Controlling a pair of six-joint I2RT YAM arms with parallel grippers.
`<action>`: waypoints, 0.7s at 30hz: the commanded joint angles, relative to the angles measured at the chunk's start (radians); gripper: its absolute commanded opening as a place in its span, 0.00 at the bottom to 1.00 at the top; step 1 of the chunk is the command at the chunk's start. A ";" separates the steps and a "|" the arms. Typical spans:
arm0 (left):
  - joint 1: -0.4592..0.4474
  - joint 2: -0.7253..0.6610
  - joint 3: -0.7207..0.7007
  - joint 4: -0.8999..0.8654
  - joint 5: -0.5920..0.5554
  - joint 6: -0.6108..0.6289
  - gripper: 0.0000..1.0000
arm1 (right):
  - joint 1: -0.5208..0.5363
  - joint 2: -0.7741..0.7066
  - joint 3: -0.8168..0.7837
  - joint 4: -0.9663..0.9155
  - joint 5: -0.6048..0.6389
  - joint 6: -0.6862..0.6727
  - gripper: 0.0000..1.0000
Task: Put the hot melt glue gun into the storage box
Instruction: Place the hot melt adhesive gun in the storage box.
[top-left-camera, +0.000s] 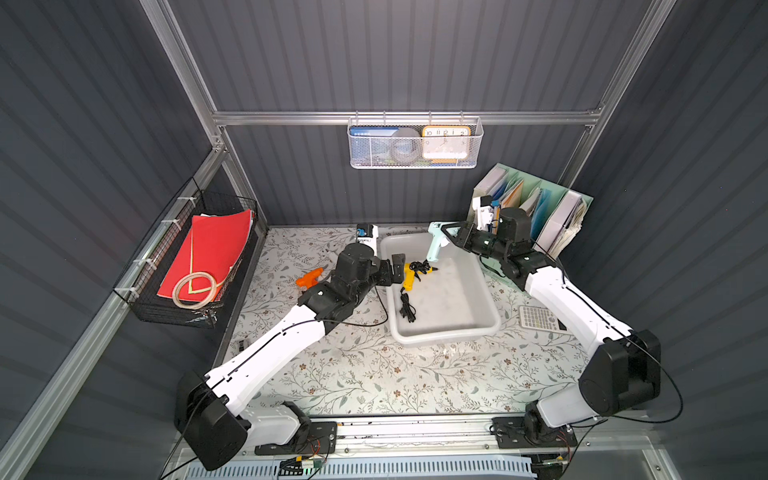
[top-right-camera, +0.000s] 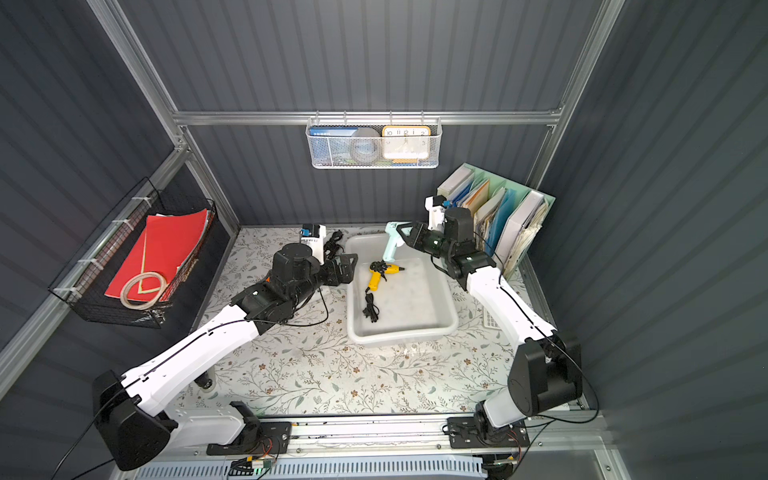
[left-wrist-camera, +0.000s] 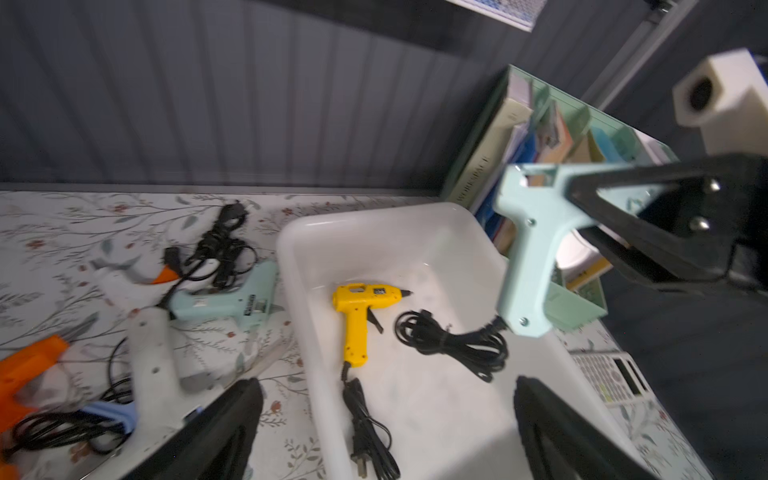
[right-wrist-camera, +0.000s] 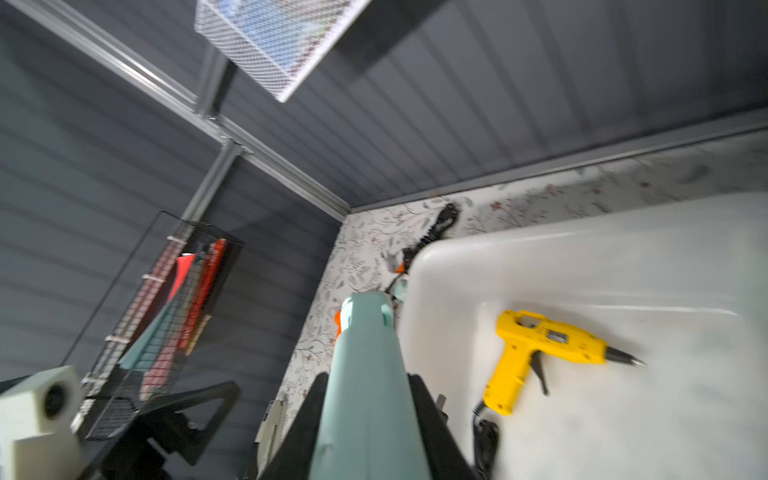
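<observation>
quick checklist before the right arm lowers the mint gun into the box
1. Right gripper shut on mint gun: ok.
2. Mint gun above the box: ok; it hangs by the far rim, its cord already inside.
3. Landing spot free: cannot tell; yellow gun and cords lie nearby.
4. Left gripper open, empty: ok.
5. Left gripper clear of the box: not ok; it hovers at the near rim.
6. All guns boxed: not ok; several lie beside it, like the orange gun.

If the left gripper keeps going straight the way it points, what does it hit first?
Probably the yellow glue gun and its cord on the floor of the storage box: the open left gripper points down into it. Depth is unclear.
</observation>
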 joint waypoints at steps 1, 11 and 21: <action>0.042 -0.016 -0.014 -0.096 -0.245 -0.130 1.00 | 0.000 -0.005 0.040 -0.201 0.109 -0.086 0.00; 0.244 0.022 -0.034 -0.233 -0.152 -0.329 1.00 | 0.017 0.129 0.060 -0.374 0.145 -0.111 0.00; 0.310 0.092 -0.032 -0.286 -0.108 -0.381 1.00 | 0.062 0.317 0.106 -0.320 0.054 -0.048 0.01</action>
